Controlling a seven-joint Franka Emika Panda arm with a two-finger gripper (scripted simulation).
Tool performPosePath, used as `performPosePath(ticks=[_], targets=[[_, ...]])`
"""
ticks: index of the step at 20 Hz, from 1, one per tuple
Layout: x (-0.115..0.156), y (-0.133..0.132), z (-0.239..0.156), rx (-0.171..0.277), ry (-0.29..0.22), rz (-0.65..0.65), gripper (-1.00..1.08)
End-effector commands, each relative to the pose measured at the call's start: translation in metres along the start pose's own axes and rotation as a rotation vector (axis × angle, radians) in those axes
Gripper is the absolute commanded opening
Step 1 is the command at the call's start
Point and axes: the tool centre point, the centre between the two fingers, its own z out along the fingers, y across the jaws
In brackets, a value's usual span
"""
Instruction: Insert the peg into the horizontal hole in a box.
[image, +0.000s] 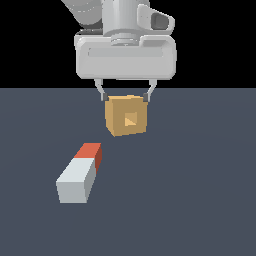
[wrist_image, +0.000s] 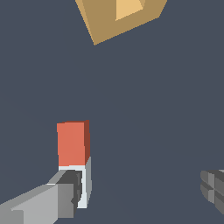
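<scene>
So far nothing is grasped: your hand (image: 125, 96) hangs spread wide and empty. Peg (image: 80, 175) lies flat on the counter (image: 200, 200), red end toward the box (image: 127, 116), well apart from it. Grasp, lift, alignment with hole (image: 131, 120), insertion all remain.

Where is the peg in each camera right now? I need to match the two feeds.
Exterior view: the peg lies on the floor in the lower left, red end toward the box.
Wrist view: the peg is in the lower left, beside one pincer finger.
Shared landmark: the box's hole, also seen in the wrist view.
</scene>
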Motion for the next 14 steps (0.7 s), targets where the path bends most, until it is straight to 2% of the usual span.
performPosePath(ticks=[1,8,14], targets=[[0.0,0.0,0.0,0.0,0.0,0.0,1.0],[-0.007,-0.007,0.007,-0.001,0.0,-0.003,1.0],[-0.025,-0.026,0.027,-0.002,0.001,-0.01,1.0]])
